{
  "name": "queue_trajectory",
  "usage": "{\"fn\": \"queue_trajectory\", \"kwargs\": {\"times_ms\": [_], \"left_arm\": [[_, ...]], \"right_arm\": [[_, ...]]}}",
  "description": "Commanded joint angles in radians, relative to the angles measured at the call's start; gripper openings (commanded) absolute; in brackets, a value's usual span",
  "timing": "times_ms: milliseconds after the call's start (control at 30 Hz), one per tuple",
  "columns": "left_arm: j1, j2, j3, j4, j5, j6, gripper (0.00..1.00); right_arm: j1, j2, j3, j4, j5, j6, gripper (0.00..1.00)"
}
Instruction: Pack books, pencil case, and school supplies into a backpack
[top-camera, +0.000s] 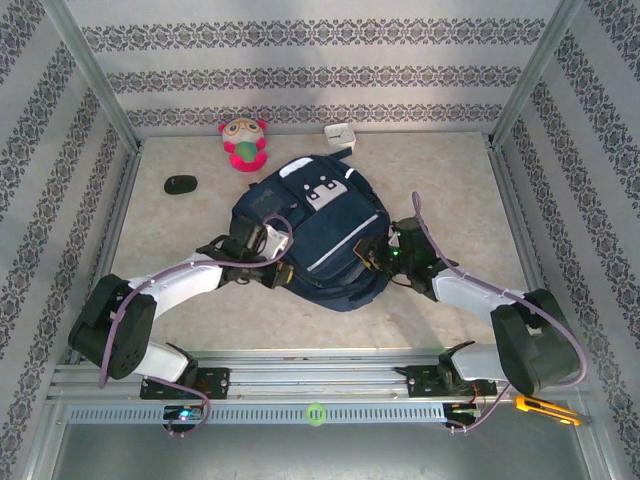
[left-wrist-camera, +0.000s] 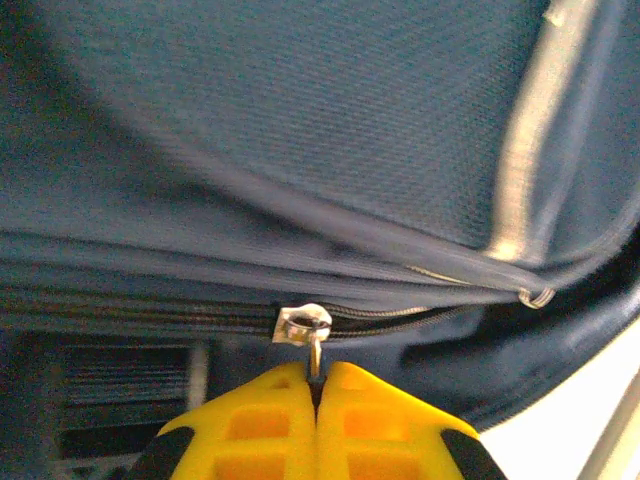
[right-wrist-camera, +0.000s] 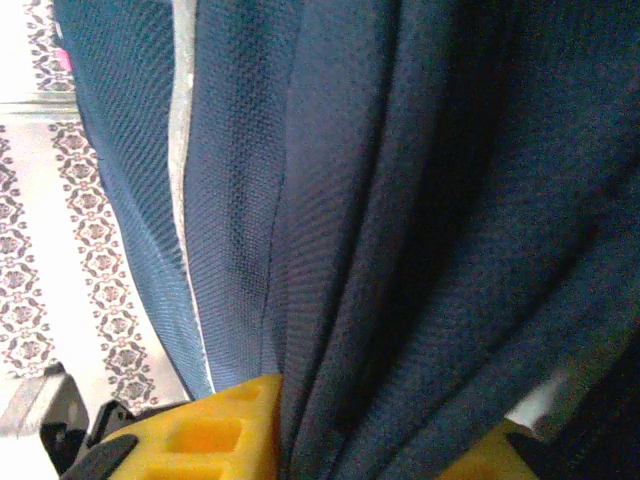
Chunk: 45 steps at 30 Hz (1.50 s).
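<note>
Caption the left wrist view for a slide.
The left pincer pinches the metal zipper pull on the navy backpack.

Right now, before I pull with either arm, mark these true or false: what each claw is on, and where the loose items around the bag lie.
1. The left claw is shut on the zipper pull. True.
2. The right claw hangs clear of the backpack. False: a fold of the backpack's fabric sits between its fingers.
3. The black oval object lies on top of the backpack. False: it lies on the table, apart from the backpack, to its rear left.
4. The plush toy and the small white box sit beyond the backpack, toward the back wall. True.
</note>
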Motion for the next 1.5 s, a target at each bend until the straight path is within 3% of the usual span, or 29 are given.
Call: {"fn": "queue_trajectory", "kwargs": {"times_ms": [0, 200, 300, 400, 567, 667, 767, 967, 1267, 1300, 1400, 1467], "left_arm": [[-0.089, -0.014, 0.044, -0.027, 0.052, 0.013, 0.0], [-0.245, 0.048, 0.109, 0.072, 0.05, -0.074, 0.01], [-0.311, 0.093, 0.152, 0.157, 0.042, -0.116, 0.12], [-0.328, 0.112, 0.197, 0.165, 0.042, -0.121, 0.32], [-0.298, -0.009, 0.246, -0.022, -0.006, 0.077, 0.68], [-0.248, -0.11, 0.251, -0.157, -0.03, 0.283, 0.8], [-0.215, -0.196, 0.22, -0.222, -0.129, 0.529, 0.86], [-0.201, -0.135, 0.191, -0.188, -0.316, 0.867, 0.91], [-0.205, 0.043, 0.181, -0.019, -0.355, 0.949, 0.97], [-0.205, 0.055, 0.176, 0.004, -0.388, 0.951, 0.95], [-0.204, 0.068, 0.161, 0.061, -0.451, 0.926, 0.64], [-0.203, 0.048, 0.154, 0.046, -0.396, 0.904, 0.58]], "right_arm": [[0.026, 0.031, 0.056, 0.15, 0.024, 0.035, 0.19], [0.045, 0.075, 0.073, 0.233, 0.053, 0.07, 0.16], [0.048, 0.087, 0.085, 0.239, 0.05, 0.066, 0.15], [0.036, 0.08, 0.085, 0.237, 0.04, 0.055, 0.15], [-0.021, 0.046, 0.11, 0.141, -0.055, -0.027, 0.21], [-0.048, 0.009, 0.12, 0.046, -0.082, -0.092, 0.35], [-0.063, -0.041, 0.13, -0.092, -0.105, -0.173, 0.49], [-0.08, -0.137, 0.104, -0.269, -0.104, -0.28, 0.57], [-0.062, -0.311, 0.068, -0.416, -0.005, -0.427, 0.59], [-0.055, -0.327, 0.069, -0.429, 0.004, -0.457, 0.59], [-0.007, -0.358, 0.064, -0.435, 0.022, -0.566, 0.59], [0.035, -0.367, 0.06, -0.432, 0.037, -0.637, 0.58]]}}
